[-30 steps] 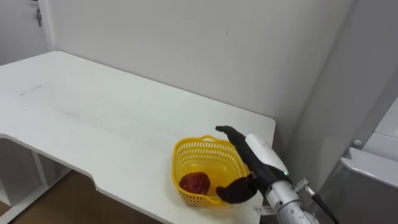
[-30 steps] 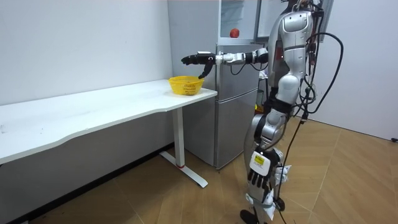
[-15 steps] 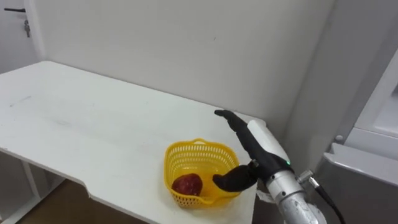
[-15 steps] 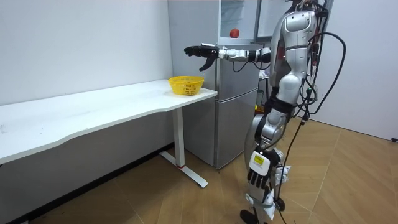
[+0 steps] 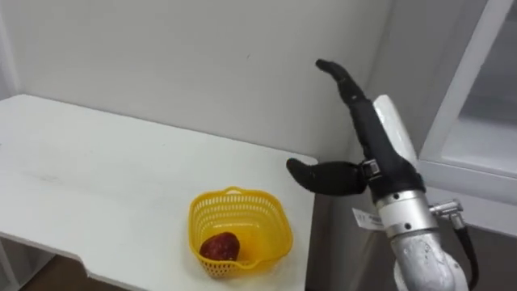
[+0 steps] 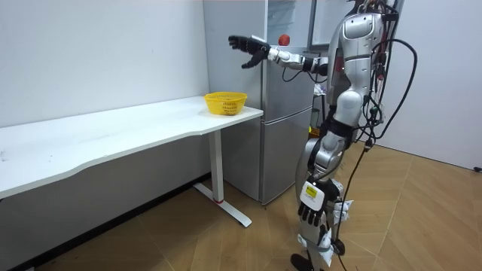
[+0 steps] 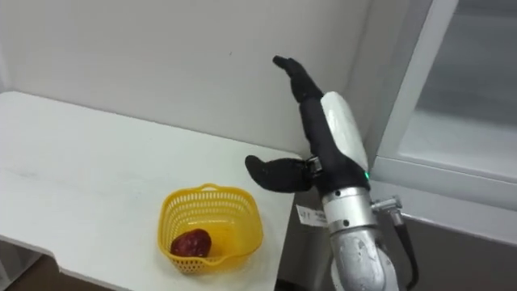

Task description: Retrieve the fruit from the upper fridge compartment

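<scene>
Right hand [image 5: 373,152]: black fingers and thumb, a white shell over the back, a green indicator light at the wrist and a white label beneath. Forearm is a silver-grey cylinder with a metal fitting and a black cable. Torso and legs are silver-grey with dark cabling; left hand [image 6: 310,211] bears a white-and-yellow tag.

So the basket [image 5: 271,235] sat on the table [image 5: 97,170] at its near right corner, with a fruit [image 5: 219,246] inside, down toward the basket's 7 o'clock side. The fridge [image 5: 481,144] stood just beside the table at its 3 o'clock. The right hand [image 5: 376,150] hung above, at roughly 2 o'clock from the basket, touching neither, and in the room view a second fruit [image 6: 284,39] sat in the fridge's upper compartment at the hand's 3 o'clock.
</scene>
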